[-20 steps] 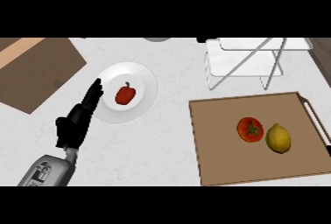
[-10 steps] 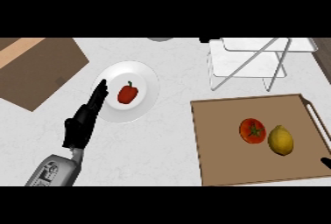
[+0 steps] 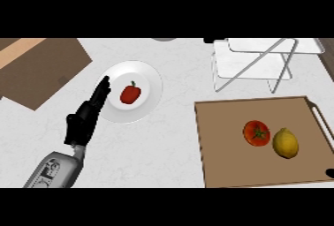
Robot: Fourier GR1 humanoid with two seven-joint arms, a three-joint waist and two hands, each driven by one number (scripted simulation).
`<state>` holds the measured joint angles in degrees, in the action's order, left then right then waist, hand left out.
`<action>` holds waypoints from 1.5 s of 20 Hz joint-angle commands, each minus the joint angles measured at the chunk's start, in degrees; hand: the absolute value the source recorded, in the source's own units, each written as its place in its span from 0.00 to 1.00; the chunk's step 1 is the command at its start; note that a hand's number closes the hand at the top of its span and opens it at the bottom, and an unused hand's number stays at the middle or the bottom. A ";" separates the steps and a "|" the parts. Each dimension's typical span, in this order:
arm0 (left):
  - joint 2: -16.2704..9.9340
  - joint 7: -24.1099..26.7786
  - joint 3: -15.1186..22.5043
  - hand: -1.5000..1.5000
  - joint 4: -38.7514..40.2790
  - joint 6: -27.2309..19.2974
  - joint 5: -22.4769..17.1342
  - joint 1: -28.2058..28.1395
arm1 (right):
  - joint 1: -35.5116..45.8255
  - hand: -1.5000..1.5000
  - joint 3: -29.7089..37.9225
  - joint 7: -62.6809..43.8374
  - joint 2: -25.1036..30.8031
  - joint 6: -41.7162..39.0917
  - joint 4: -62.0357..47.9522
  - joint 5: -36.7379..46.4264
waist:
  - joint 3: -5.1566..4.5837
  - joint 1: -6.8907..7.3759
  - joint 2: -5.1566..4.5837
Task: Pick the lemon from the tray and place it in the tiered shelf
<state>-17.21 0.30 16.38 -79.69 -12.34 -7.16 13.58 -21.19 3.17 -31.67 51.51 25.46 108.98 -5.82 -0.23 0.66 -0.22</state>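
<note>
Two hands: left hand (image 3: 83, 118) fingers straight, holding nothing, well apart from lemon (image 3: 285, 142); right hand (image 3: 329, 172) perhaps just beside it.

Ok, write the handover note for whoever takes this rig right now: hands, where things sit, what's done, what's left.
Left hand: open, fingers straight, at the left edge of the round white plate, which carries a small red pepper. It holds nothing.
Right hand: only a dark tip shows at the view's right edge, beside the tray; its fingers cannot be judged.
Yellow lemon: lies in the brown square tray, right of a red tomato.
White wire-framed tiered shelf: stands behind the tray; nothing visible on it.
Done: nothing yet.
Left: grasp the lemon, lift it, set it in the shelf.
</note>
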 commanded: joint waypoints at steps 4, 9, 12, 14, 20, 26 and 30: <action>2.47 -0.47 0.52 0.50 1.34 -1.31 2.26 1.35 | 7.68 0.00 -8.99 -25.30 7.13 -2.86 7.58 8.78 | 0.11 0.44 -0.06; 0.50 2.27 -2.94 0.50 0.50 3.39 1.25 -1.80 | 13.76 0.00 -9.05 -28.98 3.45 -9.92 5.96 10.39 | 0.20 -0.41 0.18; 2.11 -3.38 -1.06 0.50 -5.56 0.62 3.45 -3.91 | 17.26 0.00 -11.91 -32.69 -0.65 -8.42 6.34 15.60 | 0.22 -0.15 0.24; 3.38 3.22 -3.78 0.50 4.17 2.90 2.72 0.26 | 19.90 0.00 -14.53 -38.55 -1.97 -8.59 10.47 19.02 | 0.17 -0.47 0.11; 3.65 -1.74 -3.30 0.50 -1.49 2.38 4.93 -1.19 | 20.60 0.00 -12.21 -39.14 -3.75 -13.35 8.04 21.88 | 0.20 -0.60 0.24; 2.68 -1.02 -6.65 0.50 -0.06 5.06 4.04 -0.07 | 19.20 0.00 -10.45 -38.73 -7.79 -15.36 8.44 23.71 | 0.21 -0.77 0.23; 5.38 0.07 -5.37 0.50 0.07 3.07 6.36 -2.32 | 20.25 0.00 -14.25 -38.63 -13.54 -13.70 5.58 29.89 | 0.21 -0.71 0.21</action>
<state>-13.56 -0.67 11.25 -81.19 -8.21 -2.20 11.48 -1.54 -10.08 -63.76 41.39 12.28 115.08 20.85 -0.03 0.10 0.01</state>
